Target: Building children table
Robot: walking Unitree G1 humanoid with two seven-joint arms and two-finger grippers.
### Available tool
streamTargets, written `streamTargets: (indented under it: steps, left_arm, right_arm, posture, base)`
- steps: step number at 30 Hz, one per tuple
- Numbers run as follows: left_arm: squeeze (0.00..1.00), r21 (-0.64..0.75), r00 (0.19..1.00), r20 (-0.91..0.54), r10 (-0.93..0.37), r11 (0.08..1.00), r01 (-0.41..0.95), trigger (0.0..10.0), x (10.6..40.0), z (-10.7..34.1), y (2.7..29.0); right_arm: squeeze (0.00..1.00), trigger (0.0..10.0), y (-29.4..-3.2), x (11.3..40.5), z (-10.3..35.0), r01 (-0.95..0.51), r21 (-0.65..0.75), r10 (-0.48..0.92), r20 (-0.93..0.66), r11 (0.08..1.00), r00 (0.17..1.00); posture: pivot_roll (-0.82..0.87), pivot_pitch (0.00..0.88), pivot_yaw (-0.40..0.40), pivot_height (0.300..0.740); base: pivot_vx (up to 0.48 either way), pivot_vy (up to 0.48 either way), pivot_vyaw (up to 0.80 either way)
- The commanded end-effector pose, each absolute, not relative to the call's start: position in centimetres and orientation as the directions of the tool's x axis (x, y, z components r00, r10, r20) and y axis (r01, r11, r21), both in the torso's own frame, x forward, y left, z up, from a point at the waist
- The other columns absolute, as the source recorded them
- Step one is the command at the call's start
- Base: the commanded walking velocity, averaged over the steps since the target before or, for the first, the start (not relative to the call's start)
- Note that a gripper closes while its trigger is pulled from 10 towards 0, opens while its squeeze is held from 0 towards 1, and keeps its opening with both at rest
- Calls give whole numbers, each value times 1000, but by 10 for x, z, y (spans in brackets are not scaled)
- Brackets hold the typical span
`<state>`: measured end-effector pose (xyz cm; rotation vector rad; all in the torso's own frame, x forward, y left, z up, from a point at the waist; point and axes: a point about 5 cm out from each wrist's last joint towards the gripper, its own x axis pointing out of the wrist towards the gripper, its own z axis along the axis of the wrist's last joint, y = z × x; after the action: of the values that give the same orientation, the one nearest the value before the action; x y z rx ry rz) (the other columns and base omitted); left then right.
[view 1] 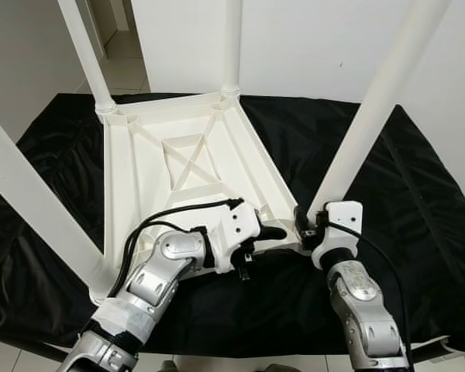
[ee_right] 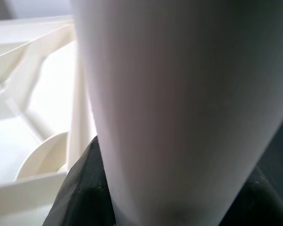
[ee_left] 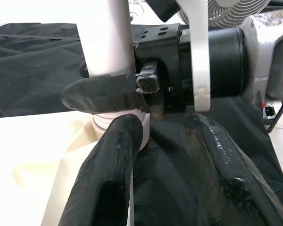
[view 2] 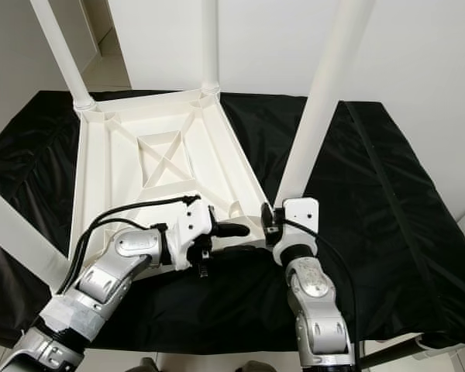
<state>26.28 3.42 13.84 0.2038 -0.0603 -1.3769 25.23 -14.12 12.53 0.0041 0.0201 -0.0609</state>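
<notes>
The white plastic children's table [view 1: 182, 167] lies upside down on the black cloth [view 1: 418, 201], all four legs standing up from its corners; it looks light, rigid and slick-skinned, best held low on a leg by the socket. At the corner nearest the robot, the right gripper [view 1: 308, 226] is closed around the base of the near right leg [view 1: 366, 116], forearm rising steeply from below. The left gripper [view 1: 270, 232], arm bent across the table's near edge, points toward that same socket with fingers [ee_left: 108, 174] parted and holding nothing.

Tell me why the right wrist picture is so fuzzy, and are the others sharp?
Right wrist view: the white leg sits very close to the lens, so it is a soft blur. Left wrist view: the near black fingers look soft. Left eye view: evenly lit and sharp, showing the table top.
</notes>
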Motion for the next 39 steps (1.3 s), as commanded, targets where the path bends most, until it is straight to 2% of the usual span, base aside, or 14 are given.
streamTargets:
  steps: [1,2,4,11,12,18,19,28,30,39]
  left_arm:
    - [0,182,174,-82,-981,157,971,10000,260,138,33]
    - [0,182,174,-82,-981,157,971,10000,260,138,33]
    - [0,179,174,-81,-981,157,971,10000,259,138,34]
    - [0,176,171,-84,-982,154,972,10000,258,136,34]
    - [0,176,172,-83,-982,155,972,10000,259,137,34]
    - [0,179,176,-73,-982,161,971,10000,260,138,31]
    - [0,177,177,-73,-982,161,971,10000,260,138,31]
    - [0,179,179,-81,-980,163,970,10000,260,137,32]
    - [0,184,179,-83,-980,162,969,10000,260,137,32]
    - [0,194,177,-83,-981,158,968,10000,262,139,35]
  right_arm:
    - [0,10000,-136,252,117,128,18,-127,-66,992,990]
    - [0,10000,-136,252,117,128,18,-127,-66,992,990]
    - [0,10000,-120,253,120,147,38,-145,-50,988,988]
    - [0,10000,-124,251,126,140,51,-138,-31,989,990]
    - [1000,10000,-124,251,127,130,60,-129,-22,990,991]
    - [1000,10000,-130,249,135,84,44,-85,20,995,996]
    - [0,10000,-132,248,135,51,37,-52,25,998,998]
    - [0,10000,-146,245,137,-127,-53,129,45,991,991]
    - [0,10000,-155,245,137,-228,-91,232,31,969,972]
    - [0,10000,-173,256,131,-411,-194,411,-42,891,911]
  posture:
    - [-74,0,13,740]
    - [-74,0,13,740]
    - [-76,0,15,740]
    - [-79,0,14,740]
    - [-80,0,14,740]
    - [-86,0,10,740]
    - [-86,0,9,740]
    - [-86,2,13,740]
    - [-83,1,16,740]
    - [-71,0,20,740]
  base:
    - [0,0,0]
    - [0,0,0]
    - [0,0,0]
    - [0,0,0]
    - [0,0,0]
    - [0,0,0]
    - [0,0,0]
    - [0,0,0]
    - [0,0,0]
    - [0,0,0]
